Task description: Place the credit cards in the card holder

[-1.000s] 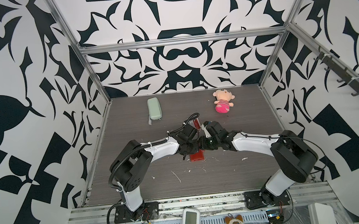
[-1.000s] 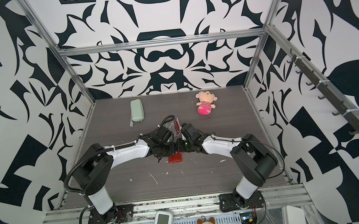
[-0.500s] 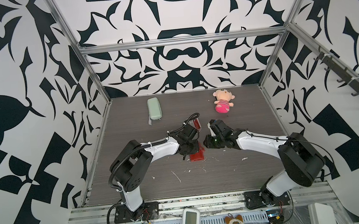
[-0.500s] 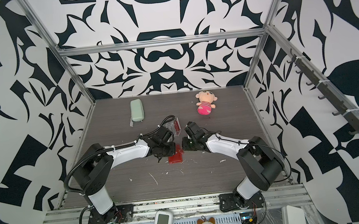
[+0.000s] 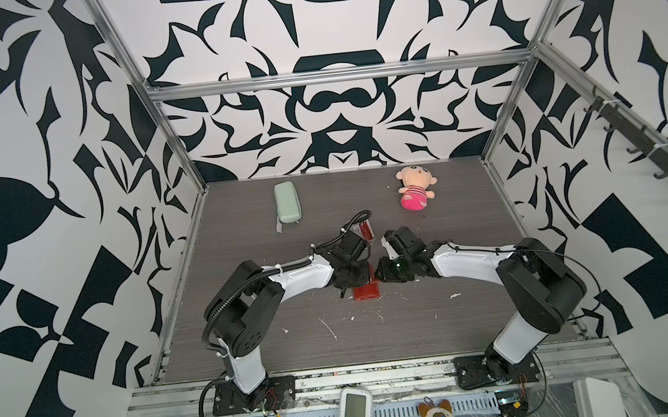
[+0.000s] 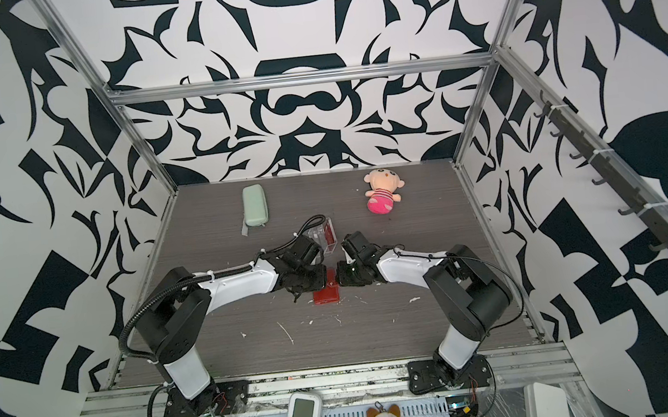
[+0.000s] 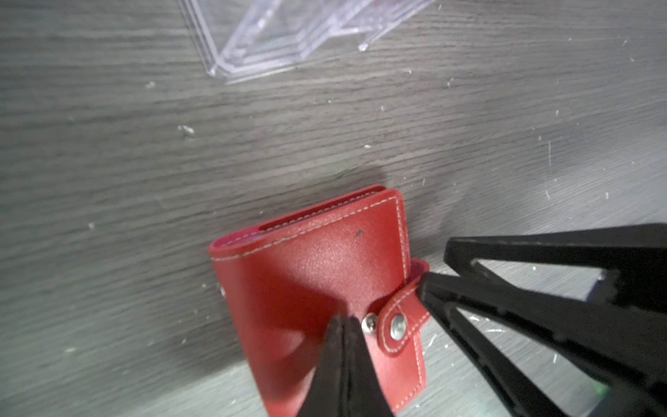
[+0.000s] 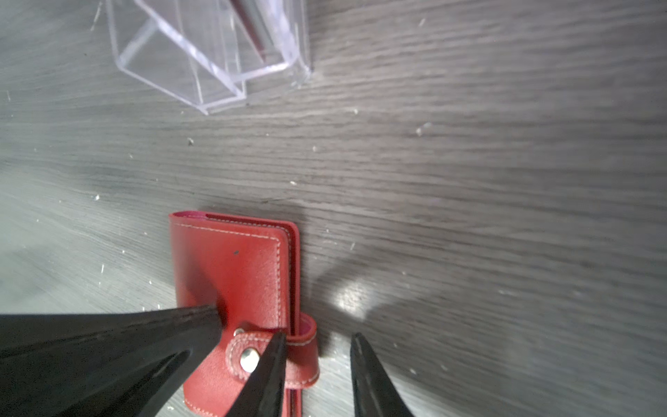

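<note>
Left pincer (image 7: pixel 343 323): black, tips together on nothing, its point pressed on the cover of the small red, white-stitched, leather-like card holder (image 7: pixel 317 270), right beside a bare metal stud.

Right pincer (image 8: pixel 317 337): black, tips apart, clamped on nothing. One tip rests on the red strap-shaped snap tab (image 8: pixel 274 355); the other is beside the holder's edge, with the tab's loop between them.

Card holder: flat and folded shut beneath both pincers. From where I stand the tab looks unsnapped; the cover is not lifted.

Grey wood-grain counter (image 5: pixel 417 314): flecked with pale crumbs.

Clear acrylic box (image 8: pixel 202 61): near, just past both pincers' tips and apart from the holder. The thin plastic credit cards (image 5: pixel 364 230) stand inside, red showing; I cannot tell how many.

Pale green oblong zip case (image 5: pixel 286 203) and pink plush doll (image 5: pixel 414 193): well beyond the pincers.

Progress: early. No pincer holds a card. Left to do: open the booklet, fetch the cards, sleeve them.
</note>
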Action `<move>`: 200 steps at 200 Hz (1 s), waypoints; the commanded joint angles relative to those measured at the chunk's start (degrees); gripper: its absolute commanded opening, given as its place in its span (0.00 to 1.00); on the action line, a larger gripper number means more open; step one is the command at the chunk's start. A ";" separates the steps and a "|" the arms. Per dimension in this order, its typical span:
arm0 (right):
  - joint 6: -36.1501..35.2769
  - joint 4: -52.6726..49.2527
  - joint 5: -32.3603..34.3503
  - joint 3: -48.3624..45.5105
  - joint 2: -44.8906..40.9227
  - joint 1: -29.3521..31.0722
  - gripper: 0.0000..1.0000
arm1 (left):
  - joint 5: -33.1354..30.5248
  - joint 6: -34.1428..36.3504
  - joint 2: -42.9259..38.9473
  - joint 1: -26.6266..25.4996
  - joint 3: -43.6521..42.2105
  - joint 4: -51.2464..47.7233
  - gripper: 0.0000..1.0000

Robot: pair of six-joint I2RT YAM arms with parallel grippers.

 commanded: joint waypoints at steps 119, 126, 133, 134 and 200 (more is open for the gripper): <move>-1.37 -0.46 -0.24 0.84 2.09 0.14 0.34 | 3.92 1.10 -4.05 -0.13 -2.05 3.67 0.22; -1.37 -0.51 -0.20 0.92 2.09 0.15 0.34 | 4.62 0.89 -3.66 -0.13 -2.09 4.28 0.22; -1.45 -0.56 -0.19 0.94 2.17 0.20 0.34 | 5.42 0.70 -3.23 -0.13 -2.11 4.78 0.22; -1.46 -0.56 -0.19 0.96 2.18 0.18 0.34 | 5.45 0.65 -3.15 -0.13 -2.11 4.84 0.22; -1.55 -0.76 -0.19 1.07 2.45 0.16 0.34 | 5.15 -1.50 -0.52 -0.13 -1.64 3.10 0.22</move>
